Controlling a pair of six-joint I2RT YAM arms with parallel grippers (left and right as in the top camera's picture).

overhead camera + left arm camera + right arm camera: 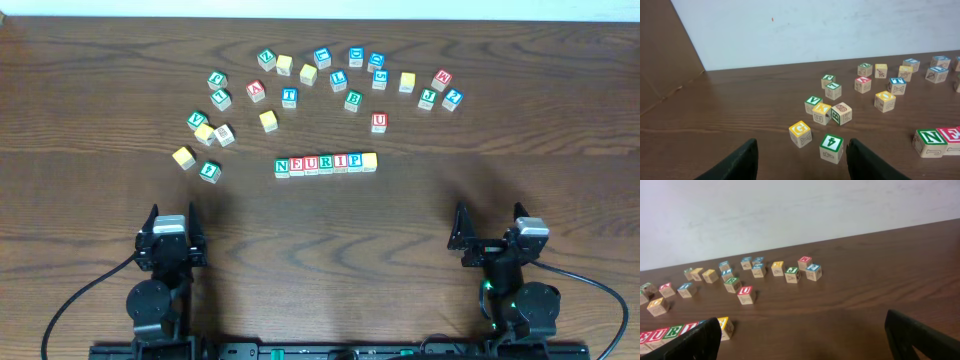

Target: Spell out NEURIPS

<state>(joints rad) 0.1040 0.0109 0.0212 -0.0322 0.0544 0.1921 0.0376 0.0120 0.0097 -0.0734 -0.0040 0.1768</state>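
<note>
small painted wooden letter blocks [326,163]: probably light, rigid, best pinched across flat sides. left gripper [172,212], right gripper [488,212] both spread apart.

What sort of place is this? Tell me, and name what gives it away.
Probably a robotics lab or test bench, not a home: a wooden table against a plain white wall, a left arm and right arm mounted at its edge, and alphabet blocks laid out as a spelling exercise.

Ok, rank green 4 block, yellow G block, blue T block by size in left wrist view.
1. green 4 block and yellow G block: near alike, unranked.
2. blue T block: smallest, but farthest.
</note>
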